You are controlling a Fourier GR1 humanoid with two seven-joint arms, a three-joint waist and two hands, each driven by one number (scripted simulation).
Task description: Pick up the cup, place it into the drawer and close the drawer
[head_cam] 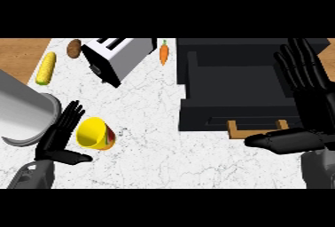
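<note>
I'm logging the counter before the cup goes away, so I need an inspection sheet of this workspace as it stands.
Surface: white marbled counter, wooden strip at the upper left.
Job's things: yellow cup stands upright, mouth up; black drawer unit at the right, drawer open.
Clutter: toaster, carrot, potato, corn cob, grey pot at the left edge.
Hands: left hand open beside the cup, not closed round it; right hand open, fingers up, over the drawer unit.
Cables: nothing seen.
Surroundings: nothing seen beyond the counter.
</note>
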